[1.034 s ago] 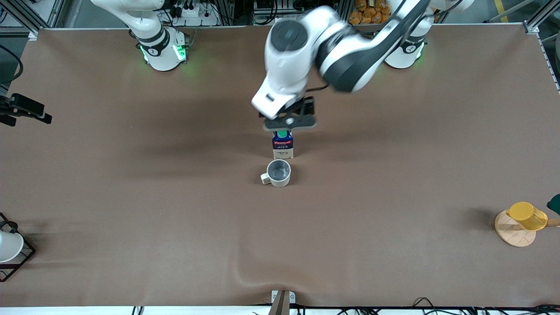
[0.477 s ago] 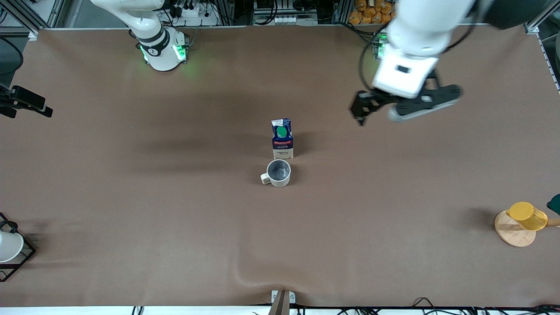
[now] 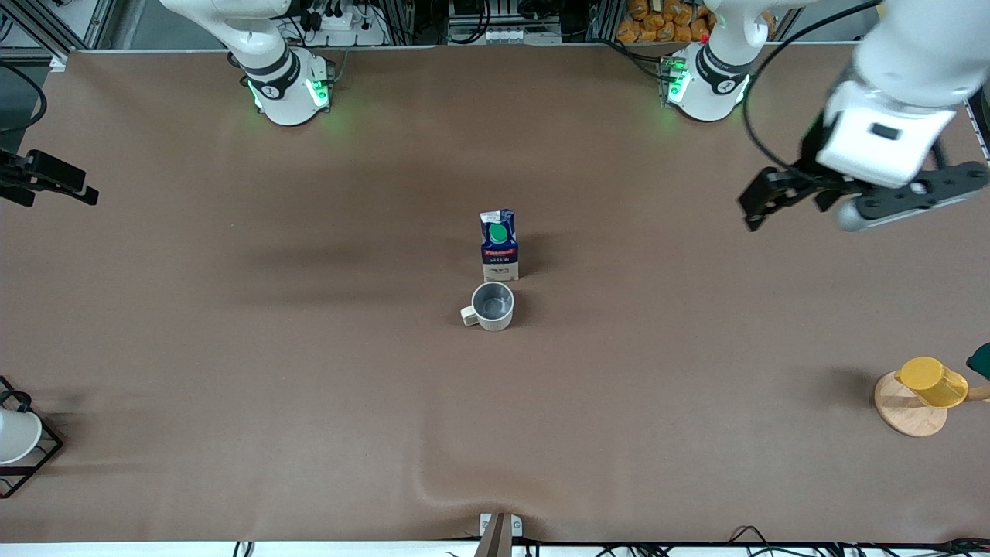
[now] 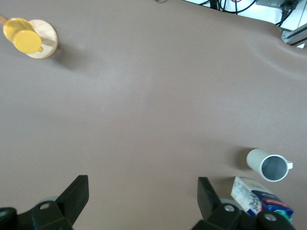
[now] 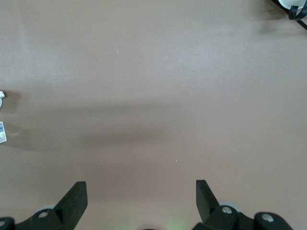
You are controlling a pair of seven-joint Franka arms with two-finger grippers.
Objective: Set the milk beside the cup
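The milk (image 3: 500,246), a dark blue carton with a green cap, stands upright near the table's middle. The cup (image 3: 492,305), a beige mug with a grey-blue inside, stands just nearer the front camera, a small gap between them. My left gripper (image 3: 766,203) is open and empty, up in the air over the left arm's end of the table. In the left wrist view (image 4: 143,196) the milk (image 4: 261,201) and the cup (image 4: 268,164) show off to one side. My right gripper (image 3: 54,189) waits open and empty at the right arm's end; its wrist view (image 5: 141,199) shows bare cloth between the fingers.
A yellow cup (image 3: 932,381) hangs on a wooden mug stand at the left arm's end, near the front edge. A white cup in a black wire rack (image 3: 15,437) stands at the right arm's end. The brown cloth has a wrinkle (image 3: 433,487) near the front edge.
My left gripper has let go of the milk's top, risen and swung away toward the left arm's end. The milk stays upright beside the cup. The right gripper has barely moved.
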